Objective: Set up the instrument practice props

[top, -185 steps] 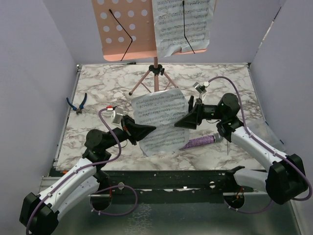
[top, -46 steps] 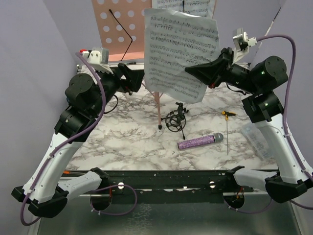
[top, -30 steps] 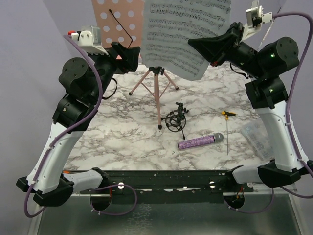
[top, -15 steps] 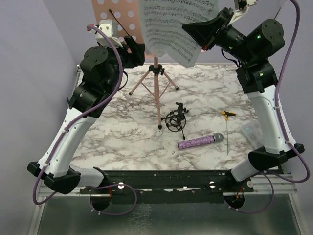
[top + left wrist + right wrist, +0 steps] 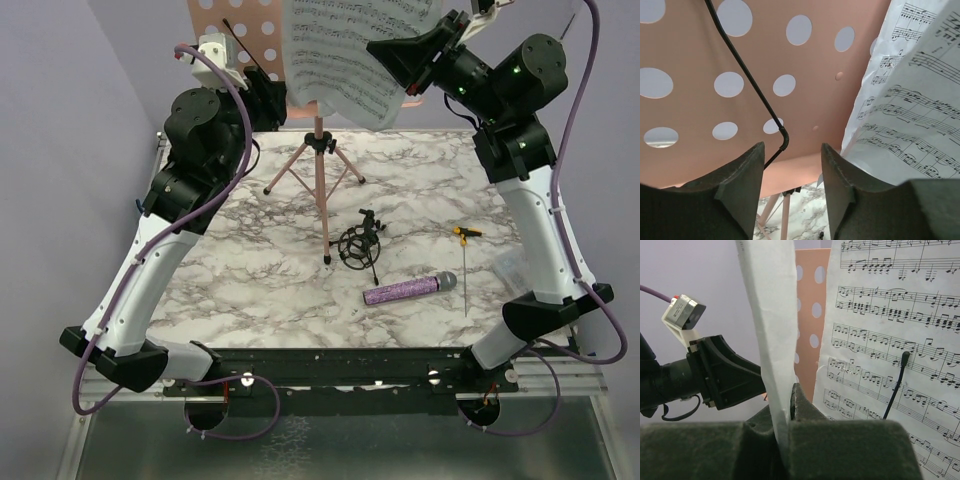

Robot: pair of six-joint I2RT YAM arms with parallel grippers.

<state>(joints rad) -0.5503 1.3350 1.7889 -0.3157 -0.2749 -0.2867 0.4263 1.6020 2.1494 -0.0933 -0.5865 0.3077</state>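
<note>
The pink perforated music stand (image 5: 238, 50) stands at the back on tripod legs (image 5: 317, 170). My right gripper (image 5: 385, 55) is shut on the edge of a white sheet-music page (image 5: 340, 60), held upright in front of the stand; the right wrist view shows the page (image 5: 765, 315) pinched edge-on in the gripper (image 5: 790, 405). Another page (image 5: 890, 340) rests on the stand under a black wire clip (image 5: 895, 385). My left gripper (image 5: 790, 165) is open just before the stand's left wire clip (image 5: 750, 85), holding nothing. The purple microphone (image 5: 410, 290) and the black shock-mount (image 5: 358, 245) lie on the table.
A yellow-handled screwdriver (image 5: 466, 265) lies to the right of the microphone. A clear plastic bag (image 5: 518, 268) sits at the table's right edge. Grey walls close in on both sides and the back.
The right arm has carried the page up and back from mid-table to the stand's face. The left arm has risen and swung in toward the stand's left half.
</note>
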